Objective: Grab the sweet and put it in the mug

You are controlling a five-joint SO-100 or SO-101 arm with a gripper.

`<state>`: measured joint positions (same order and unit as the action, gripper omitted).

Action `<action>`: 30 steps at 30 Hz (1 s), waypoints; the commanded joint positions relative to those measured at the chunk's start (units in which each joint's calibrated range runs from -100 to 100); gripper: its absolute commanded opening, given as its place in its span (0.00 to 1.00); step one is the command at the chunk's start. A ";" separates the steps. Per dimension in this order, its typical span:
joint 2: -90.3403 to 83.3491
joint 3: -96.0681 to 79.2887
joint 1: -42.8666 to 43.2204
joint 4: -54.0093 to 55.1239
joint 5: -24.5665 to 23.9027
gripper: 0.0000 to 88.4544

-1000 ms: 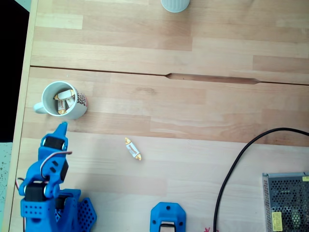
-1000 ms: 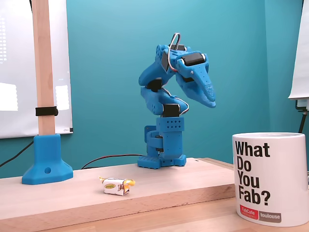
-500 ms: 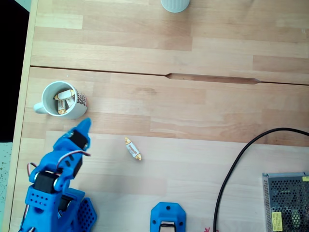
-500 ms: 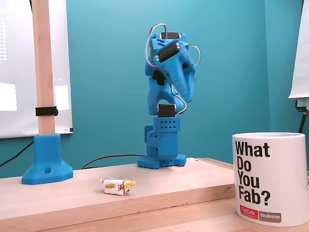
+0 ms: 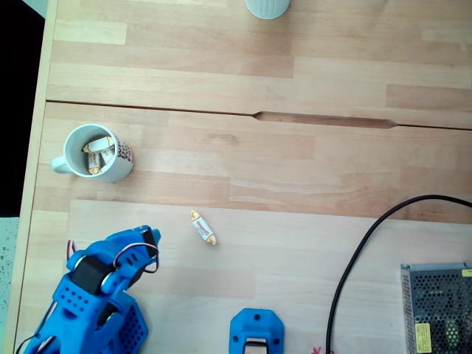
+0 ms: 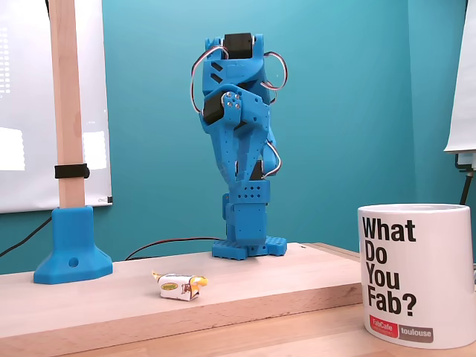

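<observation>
Arm folded back, sweet untouched

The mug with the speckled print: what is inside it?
In the top-down fixed view, the mug holds wrapped sweets, at least two. Whatever lies beneath them is covered.

Black cable curving at four o'clock, metal mesh box at five, blue stand base at six, plain pale cup at twelve.
</observation>
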<state>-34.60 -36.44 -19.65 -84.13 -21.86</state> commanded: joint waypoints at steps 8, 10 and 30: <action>4.05 4.59 -7.51 -4.82 1.17 0.05; 6.64 4.86 -9.04 -6.03 1.27 0.07; 16.79 4.77 -10.86 8.49 1.71 0.24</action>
<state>-19.98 -33.39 -30.65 -77.14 -20.59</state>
